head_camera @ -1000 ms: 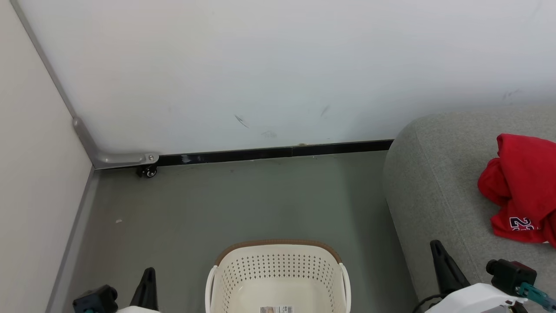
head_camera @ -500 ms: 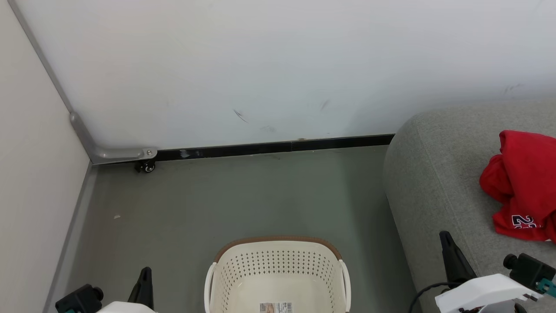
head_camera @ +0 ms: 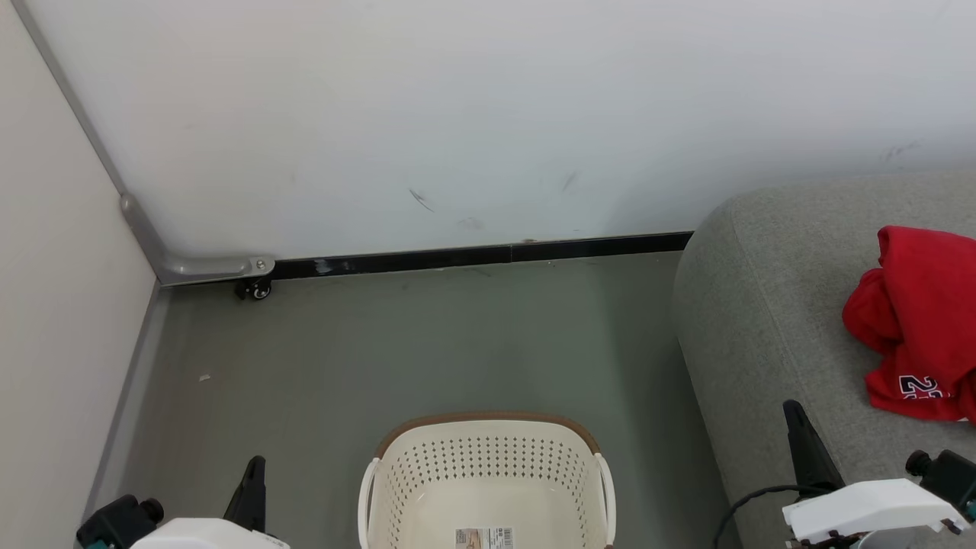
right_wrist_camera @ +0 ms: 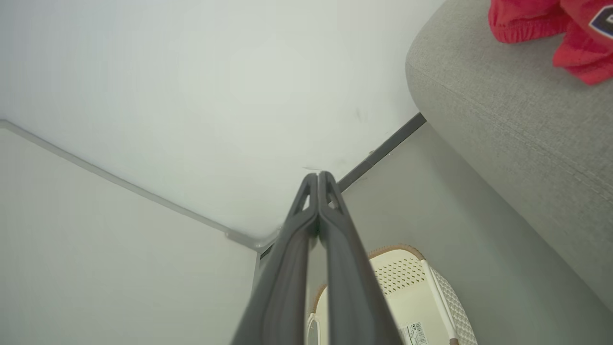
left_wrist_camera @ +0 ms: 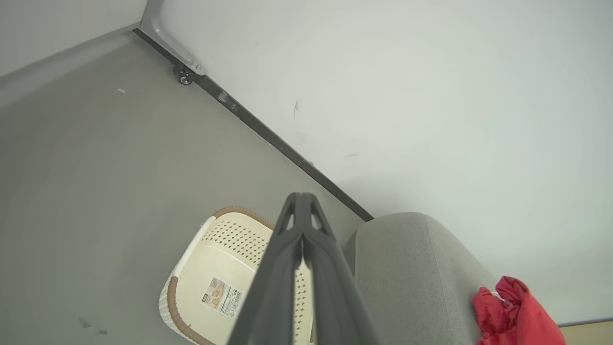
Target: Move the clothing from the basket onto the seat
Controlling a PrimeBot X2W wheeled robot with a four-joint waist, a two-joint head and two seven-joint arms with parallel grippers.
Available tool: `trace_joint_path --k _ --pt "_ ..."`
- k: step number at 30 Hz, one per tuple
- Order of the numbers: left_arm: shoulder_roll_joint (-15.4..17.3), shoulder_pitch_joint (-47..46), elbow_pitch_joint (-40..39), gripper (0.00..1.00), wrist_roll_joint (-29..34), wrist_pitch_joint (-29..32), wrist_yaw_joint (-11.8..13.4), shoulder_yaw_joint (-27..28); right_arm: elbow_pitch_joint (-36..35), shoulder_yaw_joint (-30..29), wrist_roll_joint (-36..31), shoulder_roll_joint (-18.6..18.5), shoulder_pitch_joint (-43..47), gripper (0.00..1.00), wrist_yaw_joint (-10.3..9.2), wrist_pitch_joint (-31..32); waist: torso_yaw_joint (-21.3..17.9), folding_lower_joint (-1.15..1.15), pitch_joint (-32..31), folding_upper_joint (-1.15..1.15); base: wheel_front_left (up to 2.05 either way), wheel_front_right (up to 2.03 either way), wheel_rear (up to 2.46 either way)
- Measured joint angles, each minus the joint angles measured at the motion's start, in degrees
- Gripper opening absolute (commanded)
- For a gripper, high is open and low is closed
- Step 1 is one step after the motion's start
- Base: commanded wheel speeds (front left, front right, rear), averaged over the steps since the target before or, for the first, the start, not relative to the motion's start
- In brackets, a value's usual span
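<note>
**Both grippers clenched, nothing grasped.** The left gripper (head_camera: 255,473) is shown with its 2 long dark fingers (left_wrist_camera: 280,278) pressed together at the tips, above the grey floor (head_camera: 381,343). The right gripper (head_camera: 797,427) is likewise closed tip to tip and is seen against the near edge of the large, light grey, fabric-upholstered seat (head_camera: 762,320). The cream-white, brown-rimmed, perforated plastic basket (head_camera: 488,422) stands on the floor between the 2 grippers, to the right of the left one and to the left of the right one. A printed label (head_camera: 484,537) is seen on its bottom. The bright red soft fabric clothing (head_camera: 923,320), marked with dark lettering, lies bunched on the seat. It is placed beyond and to the right of the right gripper, well apart from its tips. A black skirting strip (head_camera: 473,257) and a white wall (head_camera: 457,114) are seen beyond both grippers.
</note>
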Motion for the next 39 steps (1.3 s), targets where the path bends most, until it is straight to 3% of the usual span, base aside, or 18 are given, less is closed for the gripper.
trace_joint_path --k 18,39 --pt "-1.51 -0.93 -0.24 0.0 -12.81 3.19 -4.05 3.85 -1.24 -1.51 14.8 0.02 -1.21 0.0 0.0 1.96 -0.02 -0.79 1.5 0.0 0.0 0.0 0.0" --pt "-3.26 -2.72 -0.76 0.0 -27.78 6.97 -8.33 8.39 -2.81 -3.23 32.17 0.02 -2.44 0.0 0.0 4.09 -0.06 -0.91 2.88 0.0 0.0 0.0 0.0"
